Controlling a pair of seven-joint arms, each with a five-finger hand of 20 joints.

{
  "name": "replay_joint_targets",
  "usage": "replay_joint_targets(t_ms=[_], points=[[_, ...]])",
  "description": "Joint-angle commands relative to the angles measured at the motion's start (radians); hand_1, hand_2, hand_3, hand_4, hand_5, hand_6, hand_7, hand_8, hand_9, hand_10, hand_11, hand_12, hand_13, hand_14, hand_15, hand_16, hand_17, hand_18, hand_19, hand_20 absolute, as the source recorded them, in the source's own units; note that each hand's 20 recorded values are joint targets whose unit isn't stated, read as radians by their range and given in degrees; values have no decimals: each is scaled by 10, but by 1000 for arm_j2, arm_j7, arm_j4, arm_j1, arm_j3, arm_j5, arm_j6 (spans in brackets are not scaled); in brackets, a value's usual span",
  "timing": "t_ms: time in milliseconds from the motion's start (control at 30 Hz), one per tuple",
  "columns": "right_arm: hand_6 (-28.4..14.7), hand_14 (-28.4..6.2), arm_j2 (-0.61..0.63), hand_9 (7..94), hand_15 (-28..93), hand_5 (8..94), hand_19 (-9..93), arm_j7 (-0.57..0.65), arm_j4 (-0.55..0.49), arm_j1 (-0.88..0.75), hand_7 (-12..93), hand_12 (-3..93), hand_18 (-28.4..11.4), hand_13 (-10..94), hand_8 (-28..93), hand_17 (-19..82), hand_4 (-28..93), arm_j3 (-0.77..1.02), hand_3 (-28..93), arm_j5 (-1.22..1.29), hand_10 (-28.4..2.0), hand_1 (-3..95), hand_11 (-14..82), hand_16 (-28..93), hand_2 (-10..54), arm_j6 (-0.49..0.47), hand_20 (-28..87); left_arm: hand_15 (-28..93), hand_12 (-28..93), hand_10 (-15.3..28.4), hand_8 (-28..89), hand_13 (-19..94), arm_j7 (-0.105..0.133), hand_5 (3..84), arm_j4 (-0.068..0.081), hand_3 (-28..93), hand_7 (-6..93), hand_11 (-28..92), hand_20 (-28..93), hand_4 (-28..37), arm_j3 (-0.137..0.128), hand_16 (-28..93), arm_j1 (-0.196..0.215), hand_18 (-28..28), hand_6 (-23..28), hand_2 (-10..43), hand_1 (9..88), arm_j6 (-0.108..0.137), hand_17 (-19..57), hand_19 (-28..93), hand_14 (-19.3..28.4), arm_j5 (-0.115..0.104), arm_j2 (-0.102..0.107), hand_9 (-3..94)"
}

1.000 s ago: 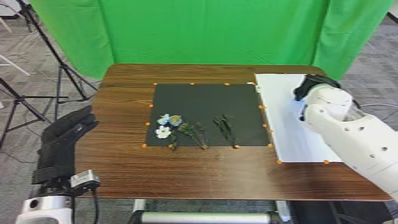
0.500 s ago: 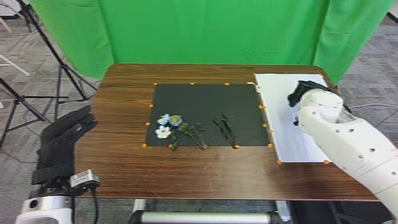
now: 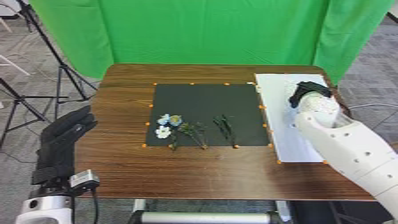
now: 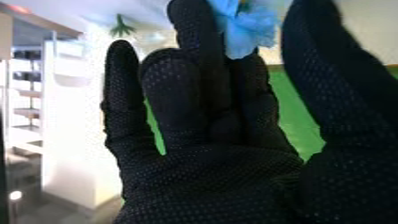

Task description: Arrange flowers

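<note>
Right hand (image 3: 308,92) over white sheet (image 3: 289,142) — closing.
Blue flower (image 4: 252,31) between its extended fingers and separate thumb; whether gripped, cannot tell. On black mat (image 3: 209,100): blue blooms (image 3: 175,120), white flower (image 3: 163,132), green stems (image 3: 226,131). Left hand (image 3: 64,142) — loosely extended, empty, beside brown table (image 3: 124,172).

Mat (image 3: 209,102) on tabletop (image 3: 178,172), paper sheet (image 3: 286,145) just right of it. Flowers (image 3: 163,131) on mat, near-left part; leafy stems (image 3: 226,130) on mat, right of flowers. Curtain (image 3: 213,35) behind tabletop, tripods (image 3: 60,65) left of it.
</note>
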Motion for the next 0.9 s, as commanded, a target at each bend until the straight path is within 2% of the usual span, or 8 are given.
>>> replay_joint_targets(t_ms=[33, 100, 200, 233, 500, 567, 667, 900], points=[[-11, -76, 18, 825, 793, 737, 832, 15, 18, 6, 319, 336, -219, 725, -16, 239, -282, -46, 718, -46, -86, 539, 207, 189, -72, 50, 95, 657, 99, 189, -120, 191, 0, 400, 1, 810, 205, 419, 126, -173, -1, -165, 7, 187, 106, 28, 272, -3, -130, 513, 238, -2, -6, 314], [-8, -70, 28, 843, 791, 752, 835, 13, 19, 14, 320, 352, -215, 740, -13, 245, -282, -66, 715, -50, -77, 553, 216, 193, -73, 79, 93, 657, 99, 190, -120, 191, 6, 400, 0, 810, 205, 419, 126, -173, 0, -165, 11, 187, 106, 28, 272, 1, -130, 513, 238, -6, -3, 314], [-10, -65, 47, 858, 791, 769, 840, 20, 15, 29, 308, 372, -212, 755, -5, 253, -283, -100, 720, -57, -64, 562, 223, 199, -80, 130, 90, 657, 99, 189, -119, 191, 2, 401, 0, 810, 204, 419, 126, -172, -1, -165, 13, 187, 106, 29, 272, 0, -130, 514, 238, -3, -5, 314], [-11, -62, 50, 862, 791, 774, 843, 18, 15, 39, 304, 379, -212, 760, -2, 256, -283, -113, 724, -56, -60, 563, 225, 201, -83, 146, 90, 658, 99, 189, -119, 190, 12, 401, -1, 810, 204, 419, 126, -172, 0, -165, 17, 187, 106, 29, 272, 7, -130, 514, 238, -11, 2, 314], [-19, -59, 81, 877, 791, 796, 857, 2, -54, 87, 285, 398, -211, 776, 12, 268, -283, -177, 733, -47, -52, 574, 229, 210, -93, 250, 88, 657, 99, 189, -120, 190, 15, 401, -3, 811, 205, 419, 126, -171, -3, -165, 22, 186, 107, 30, 271, 11, -130, 514, 239, -18, 9, 314], [-20, -59, 82, 878, 791, 798, 858, -16, -84, 89, 281, 399, -211, 777, 14, 269, -283, -175, 734, -47, -51, 575, 230, 211, -94, 259, 87, 657, 99, 190, -120, 190, 11, 402, -3, 811, 205, 419, 126, -171, -5, -165, 21, 186, 107, 30, 271, 10, -130, 513, 239, -14, 8, 314], [-20, -59, 78, 879, 791, 801, 860, -42, -123, 98, 276, 401, -211, 778, 19, 269, -283, -189, 734, -54, -51, 575, 230, 213, -94, 277, 85, 656, 99, 189, -120, 190, 18, 402, -4, 811, 205, 418, 126, -171, -4, -166, 24, 186, 107, 30, 271, 14, -130, 514, 238, -21, 12, 315], [-19, -59, 63, 881, 790, 805, 862, -121, -217, 102, 270, 404, -212, 780, 26, 269, -283, -219, 739, -64, -51, 573, 230, 216, -95, 295, 81, 657, 99, 189, -120, 191, 17, 401, -5, 812, 206, 419, 126, -170, -6, -165, 26, 187, 106, 30, 270, 16, -130, 513, 238, -22, 17, 314]])
